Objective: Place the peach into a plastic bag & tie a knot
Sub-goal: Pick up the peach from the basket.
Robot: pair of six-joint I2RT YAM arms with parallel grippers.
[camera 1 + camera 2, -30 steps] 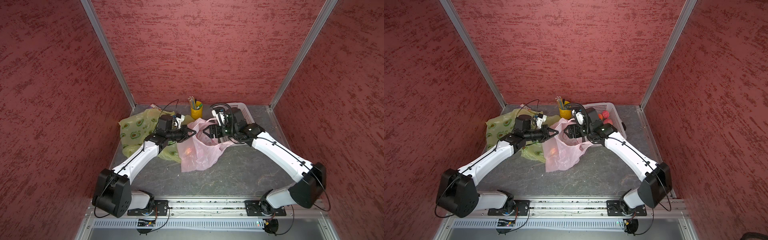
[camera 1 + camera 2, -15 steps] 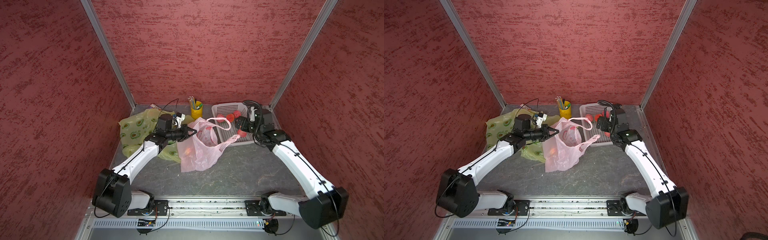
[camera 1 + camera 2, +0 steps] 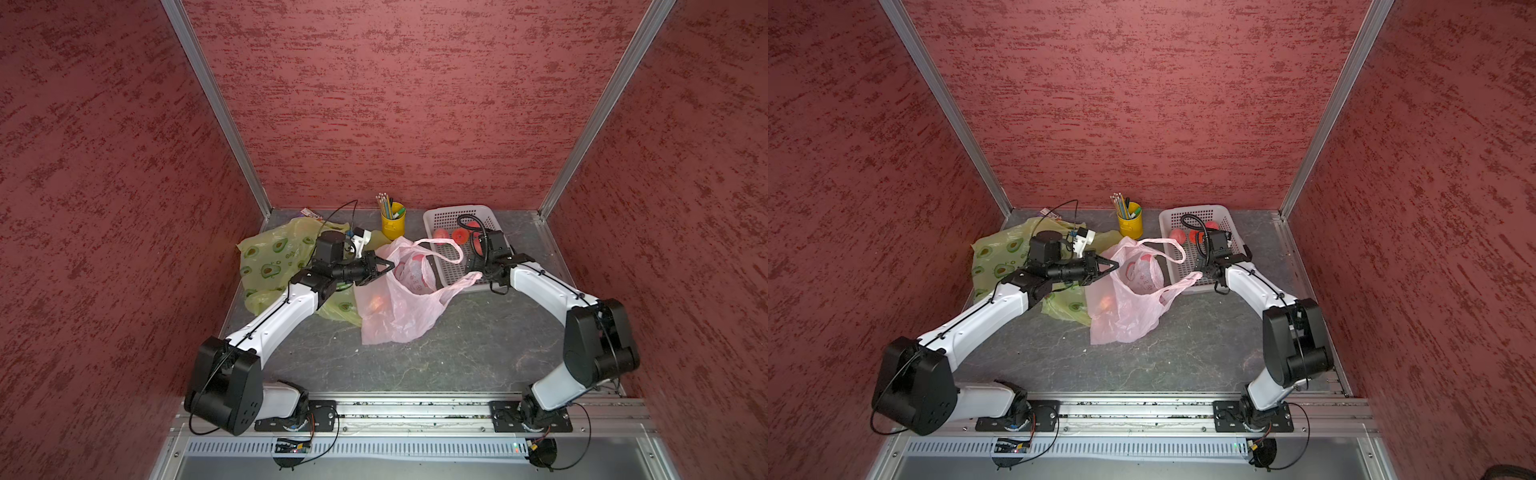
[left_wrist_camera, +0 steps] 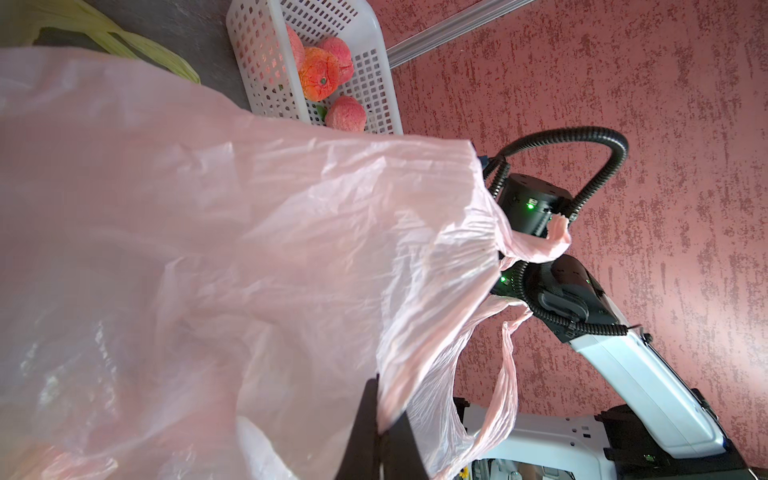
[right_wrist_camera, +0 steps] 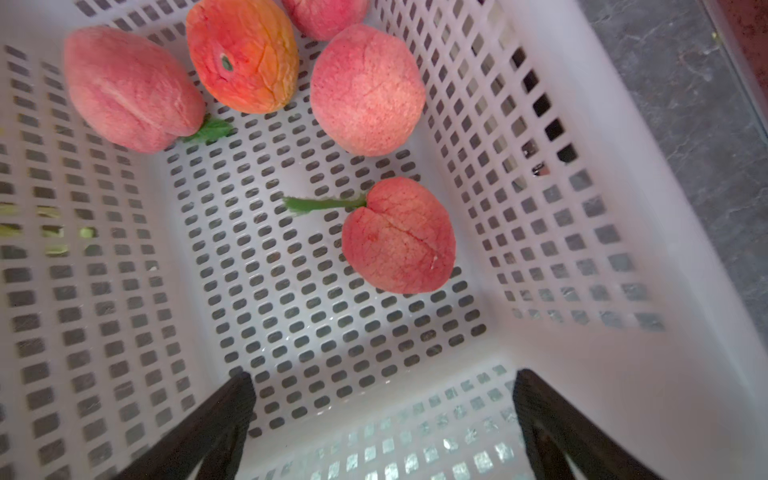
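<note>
A pink plastic bag (image 3: 399, 299) (image 3: 1129, 299) lies mid-table with its mouth held up. My left gripper (image 3: 388, 266) (image 4: 380, 399) is shut on the bag's rim. An orange-pink peach (image 3: 376, 302) (image 3: 1105, 303) shows dimly through the film low in the bag. My right gripper (image 5: 383, 374) hangs open over the white basket (image 3: 457, 216) (image 5: 582, 124), with nothing between its fingers. The nearest peach (image 5: 399, 237) lies on the basket floor ahead of the fingertips. Several more peaches (image 5: 368, 89) lie further back in the basket.
A green avocado-print bag (image 3: 274, 253) lies under and behind my left arm. A yellow cup of pencils (image 3: 392, 222) stands at the back wall, between bag and basket. One loose bag handle (image 3: 457, 286) drapes onto the basket's near edge. Red walls close three sides.
My right arm has swung away from the bag's mouth to the right and now hangs over the basket, jaws opened wide. The left gripper has kept its hold on the bag's rim.
</note>
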